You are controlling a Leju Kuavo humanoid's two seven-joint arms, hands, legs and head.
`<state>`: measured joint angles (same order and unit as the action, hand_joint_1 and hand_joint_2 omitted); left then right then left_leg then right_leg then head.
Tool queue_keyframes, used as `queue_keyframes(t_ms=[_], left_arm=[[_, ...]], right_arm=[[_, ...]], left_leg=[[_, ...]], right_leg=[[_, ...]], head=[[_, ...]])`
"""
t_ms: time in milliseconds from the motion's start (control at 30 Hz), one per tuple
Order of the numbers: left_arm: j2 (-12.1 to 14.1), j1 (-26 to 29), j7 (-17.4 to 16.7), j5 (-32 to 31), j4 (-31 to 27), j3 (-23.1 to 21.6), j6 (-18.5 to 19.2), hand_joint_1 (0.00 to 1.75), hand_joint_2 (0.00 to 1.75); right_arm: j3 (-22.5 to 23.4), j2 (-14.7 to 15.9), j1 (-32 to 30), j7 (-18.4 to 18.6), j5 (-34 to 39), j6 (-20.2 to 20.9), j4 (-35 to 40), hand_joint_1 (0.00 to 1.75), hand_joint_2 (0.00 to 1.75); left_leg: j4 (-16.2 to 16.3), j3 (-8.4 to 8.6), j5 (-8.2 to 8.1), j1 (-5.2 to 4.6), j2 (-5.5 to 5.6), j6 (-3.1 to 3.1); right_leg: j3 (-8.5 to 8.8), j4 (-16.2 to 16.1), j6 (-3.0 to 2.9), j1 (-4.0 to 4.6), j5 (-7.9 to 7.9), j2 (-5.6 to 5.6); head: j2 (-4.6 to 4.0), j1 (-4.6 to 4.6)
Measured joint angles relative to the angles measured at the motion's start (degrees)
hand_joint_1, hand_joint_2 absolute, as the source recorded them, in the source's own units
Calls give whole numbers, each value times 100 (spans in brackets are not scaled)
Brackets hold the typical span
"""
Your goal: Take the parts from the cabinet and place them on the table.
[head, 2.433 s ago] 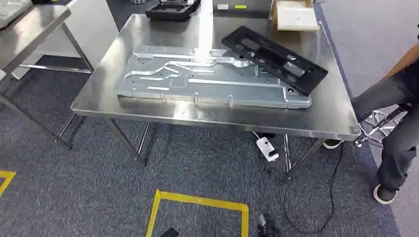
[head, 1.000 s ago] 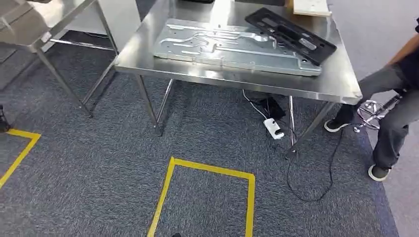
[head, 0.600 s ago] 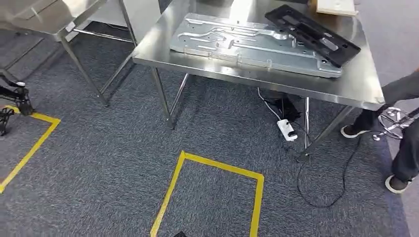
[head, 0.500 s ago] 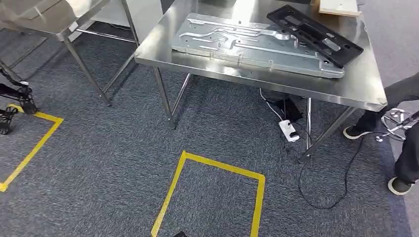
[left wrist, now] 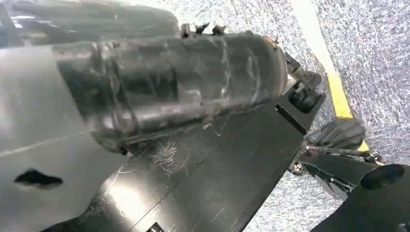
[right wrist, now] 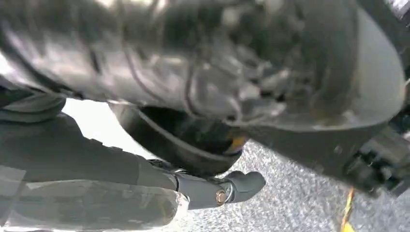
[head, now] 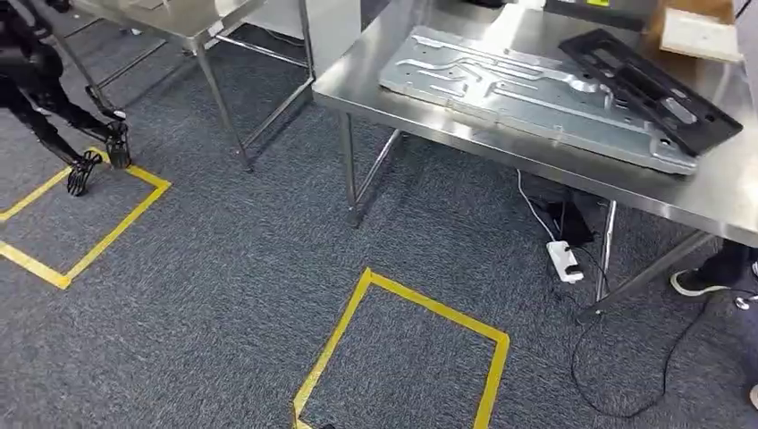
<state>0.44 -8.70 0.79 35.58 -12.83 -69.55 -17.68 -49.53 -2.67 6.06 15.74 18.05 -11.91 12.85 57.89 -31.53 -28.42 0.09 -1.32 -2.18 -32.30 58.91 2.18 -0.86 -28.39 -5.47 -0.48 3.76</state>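
1. Up on the steel table (head: pixel 724 188), head view, both parts are already lying flat: a silver panel (head: pixel 536 94) along the near side and a black frame (head: pixel 648 89) just behind it, its near edge overlapping the panel's far right end. A flat tan box (head: pixel 699 34) sits at the far right corner, apart from both.
2. Same view, floor stuff: grey carpet (head: pixel 223 268), one yellow tape square (head: pixel 433 306) in front of the table and another tape square (head: pixel 116 228) off to the left. A white power strip (head: pixel 564 261) lies under the table with a black cable (head: pixel 617 411) looping out over the carpet. Someone's shoe (head: pixel 693 282) pokes in beside the right table leg. A second table (head: pixel 192 13) stands at the upper left, and another robot's black legs are at the left tape square.
3. Left wrist view: it's aimed down at the carpet and a strip of yellow tape. The left hand (left wrist: pixel 338 137) is just some dark shapes low over the floor, so I honestly can't tell if the fingers are spread or curled. No part near it.
4. Right wrist view: blurry and dark. One dark finger (right wrist: pixel 241 182) of the right hand (right wrist: pixel 203 188) sticks out over the carpet, touching nothing that I can see. Can't tell how the others lie.
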Motion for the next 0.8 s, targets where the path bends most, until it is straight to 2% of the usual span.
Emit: queue_keyframes(t_ms=[33, 67, 100, 167, 200, 233, 267, 300, 333, 367, 400, 467, 500, 533, 567, 600, 667, 700, 733, 767, 800], left_arm=[[2, -21, 11, 29, 0, 0, 13, 0, 0], [2, -33, 15, 66, 0, 2, 22, 0, 0], [2, -31, 18, 81, 0, 2, 22, 0, 0], [2, -30, 66, 134, 0, 2, 48, 0, 0], [2, -34, 81, 171, 0, 7, 74, 0, 0], [2, -39, 83, 212, 0, 9, 94, 0, 0], [2, -46, 83, 223, 0, 13, 107, 0, 0], [2, -54, 83, 243, 0, 18, 118, 0, 0], [2, -62, 83, 258, 0, 22, 125, 0, 0], [2, -79, 81, 269, -2, 31, 133, 0, 0], [2, -92, 79, 276, -2, 33, 142, 0, 0], [15, -96, 76, 286, -2, 46, 151, 0, 0], [22, -86, 76, 293, -2, 52, 157, 0, 0], [61, -75, 66, 304, -2, 55, 173, 0, 0], [68, -71, 39, 306, 0, 55, 184, 0, 0], [74, -77, 37, 304, 0, 57, 195, 0, 0], [100, -119, 4, 293, 0, 61, 221, 0, 0], [111, -128, -9, 284, 0, 66, 227, 0, 0], [125, -126, -24, 275, 0, 68, 240, 0, 0], [146, -116, -39, 273, 0, 70, 260, 0, 0], [168, -98, -55, 273, 0, 72, 280, 0, 0]], right_arm=[[-15, -2, 1, -2, -2, 17, 0, 0, 0], [-37, -4, 0, -2, -11, 46, 0, 0, 0], [-42, -4, -2, -4, -18, 50, -2, 0, 0], [-77, -4, -24, -9, -70, 50, -4, 0, 0], [-90, -4, -21, -20, -103, 35, -7, 0, 0], [-103, -2, -19, -24, -124, 18, -7, 0, 0], [-125, -2, -20, -26, -142, 20, -11, 0, 0], [-171, -2, -23, -44, -177, 22, -15, 0, 0], [-201, -2, -19, -70, -186, 26, -15, 0, 0], [-228, -2, -19, -90, -195, 35, -17, 0, 0], [-236, -2, -14, -101, -201, 37, -17, 0, 0], [-276, -2, -17, -105, -236, 68, -17, 0, 0], [-310, -2, -18, -98, -256, 76, -20, 0, 0], [-334, -4, -13, -98, -280, 103, -22, 0, 0], [-348, -13, -11, -103, -291, 109, -22, 0, 0], [-359, -22, -9, -103, -299, 122, -22, 0, 0], [-387, -31, -23, -103, -306, 136, -24, 0, 0], [-407, -31, -26, -103, -308, 138, -26, 0, 0], [-437, -33, -23, -105, -313, 140, -28, 0, 0], [-468, -37, -17, -105, -317, 144, -26, 0, 0], [-479, -55, -12, -105, -332, 146, -26, 0, 0]], left_leg=[[-16, -16, 29, 3, 40, -42], [-16, -46, 51, -5, 88, -71], [-11, -60, 59, -10, 114, -84], [-6, -86, 69, -39, 193, -98], [1, -100, 77, -56, 268, -107], [11, -109, 84, -68, 345, -106], [18, -108, 88, -72, 426, -107], [30, -104, 91, -72, 518, -103], [42, -113, 93, -58, 580, -98], [74, -153, 97, -94, 614, -69], [90, -206, 111, -75, 692, -42], [45, -237, 164, -41, 809, 37], [38, -253, 192, -57, 888, 79], [116, -295, 112, -55, 712, 84], [304, -370, -35, -87, 406, 121], [658, -532, -252, -71, 263, 157], [1518, -908, -623, -38, 182, 225], [1703, -978, -643, -21, 161, 247], [1632, -913, -537, 4, 141, 270], [1317, -728, -335, 23, 110, 287], [871, -474, -116, 34, 62, 288]], right_leg=[[-133, 316, -1, 12, -233, 217], [-326, 783, -11, 13, -486, 360], [-467, 1116, -20, 13, -635, 422], [-704, 1666, -47, 24, -813, 479], [-751, 1783, -70, 38, -800, 491], [-666, 1631, -104, 50, -660, 509], [-466, 1255, -143, 66, -430, 540], [-180, 686, -192, 90, -147, 625], [42, 226, -231, 95, 33, 865], [107, 47, -251, 92, -37, 1083], [165, -56, -229, 76, -64, 1036], [156, -43, -237, 116, -57, 924], [171, -95, -276, 79, -20, 850], [195, -162, -308, 41, 17, 742], [212, -188, -321, 49, 26, 701], [217, -193, -342, 56, 25, 613], [215, -190, -352, 71, 17, 418], [213, -189, -352, 70, 10, 335], [214, -188, -351, 69, 6, 244], [216, -180, -343, 67, -5, 176], [225, -173, -334, 62, -19, 120]], head=[[0, -26], [0, -57], [0, -64], [0, -57], [0, -63], [0, -57], [0, -59], [0, -59], [0, -63], [0, -55], [0, -53], [0, -59], [0, -53], [0, -46], [0, -48], [0, -2], [0, -4], [0, 0], [0, -2], [0, 0], [0, -2]])
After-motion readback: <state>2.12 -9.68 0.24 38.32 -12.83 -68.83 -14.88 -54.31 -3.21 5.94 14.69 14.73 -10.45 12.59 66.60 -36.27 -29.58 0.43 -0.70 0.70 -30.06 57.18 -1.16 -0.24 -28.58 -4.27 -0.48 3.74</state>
